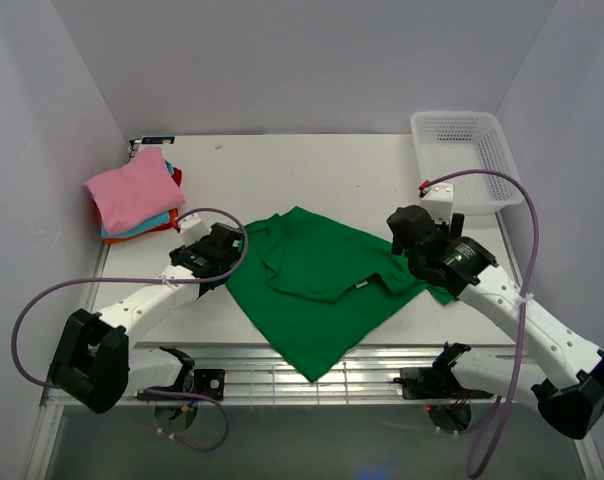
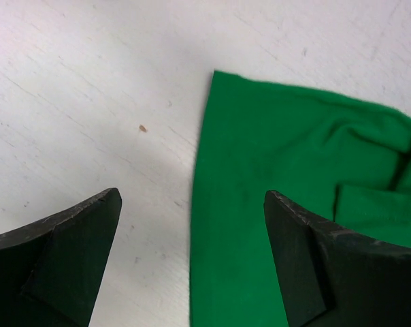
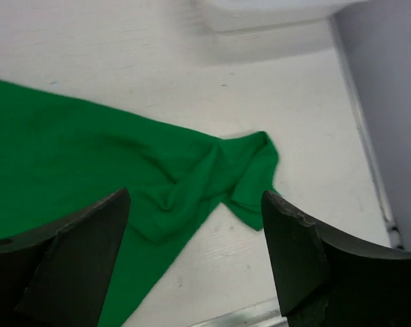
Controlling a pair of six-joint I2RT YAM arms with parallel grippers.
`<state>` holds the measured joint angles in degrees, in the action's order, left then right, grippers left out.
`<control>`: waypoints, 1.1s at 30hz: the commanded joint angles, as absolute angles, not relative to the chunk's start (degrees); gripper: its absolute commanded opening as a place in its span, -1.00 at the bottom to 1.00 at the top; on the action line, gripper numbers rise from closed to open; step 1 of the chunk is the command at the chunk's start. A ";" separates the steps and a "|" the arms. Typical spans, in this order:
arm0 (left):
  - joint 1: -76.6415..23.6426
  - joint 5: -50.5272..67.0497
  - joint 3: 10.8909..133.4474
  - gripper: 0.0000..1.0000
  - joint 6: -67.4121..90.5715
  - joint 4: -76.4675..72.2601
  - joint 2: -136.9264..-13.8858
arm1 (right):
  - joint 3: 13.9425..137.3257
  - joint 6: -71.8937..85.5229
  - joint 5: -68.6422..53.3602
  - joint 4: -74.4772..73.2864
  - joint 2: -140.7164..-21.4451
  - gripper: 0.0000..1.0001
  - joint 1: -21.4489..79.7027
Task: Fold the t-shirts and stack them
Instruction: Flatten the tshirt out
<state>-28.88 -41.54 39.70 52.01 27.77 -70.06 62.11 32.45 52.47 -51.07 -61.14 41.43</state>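
A bright green t-shirt [image 1: 317, 285] lies loosely spread on the white table [image 1: 312, 170], its lower corner reaching over the near edge. My left gripper [image 1: 222, 248] hovers open at the shirt's left edge; in the left wrist view the green cloth [image 2: 294, 191] lies under the right finger, and the left gripper [image 2: 192, 204] holds nothing. My right gripper [image 1: 414, 243] stands open above the shirt's right side. In the right wrist view a crumpled sleeve [image 3: 239, 170] lies below the empty right gripper [image 3: 195, 201]. A stack of folded t-shirts [image 1: 132, 195], pink over teal and orange-red, sits at the back left.
A white mesh basket [image 1: 462, 150] stands at the back right, blurred at the top of the right wrist view as the basket [image 3: 260, 20]. White walls close in on both sides. A metal rail [image 1: 382, 375] runs along the table's near edge.
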 commanded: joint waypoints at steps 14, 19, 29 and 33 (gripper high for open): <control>-17.58 -34.82 33.49 0.88 33.84 -9.65 -80.59 | 57.92 17.23 12.75 -10.64 -74.08 0.40 46.49; -14.07 -27.89 34.45 0.82 30.32 -14.77 -83.40 | 62.65 16.35 11.60 -9.75 -81.38 0.26 48.60; -12.13 -22.06 39.63 0.71 29.88 -12.13 -89.99 | 68.38 15.82 12.30 -10.02 -92.01 0.17 52.82; -12.04 -21.88 40.87 0.69 30.58 -9.50 -91.23 | 70.04 15.73 11.52 -9.50 -94.48 0.16 53.44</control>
<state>-12.47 -23.35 38.96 30.61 -11.60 -91.44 66.54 16.32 11.84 -11.49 -93.34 52.99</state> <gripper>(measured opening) 0.850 0.580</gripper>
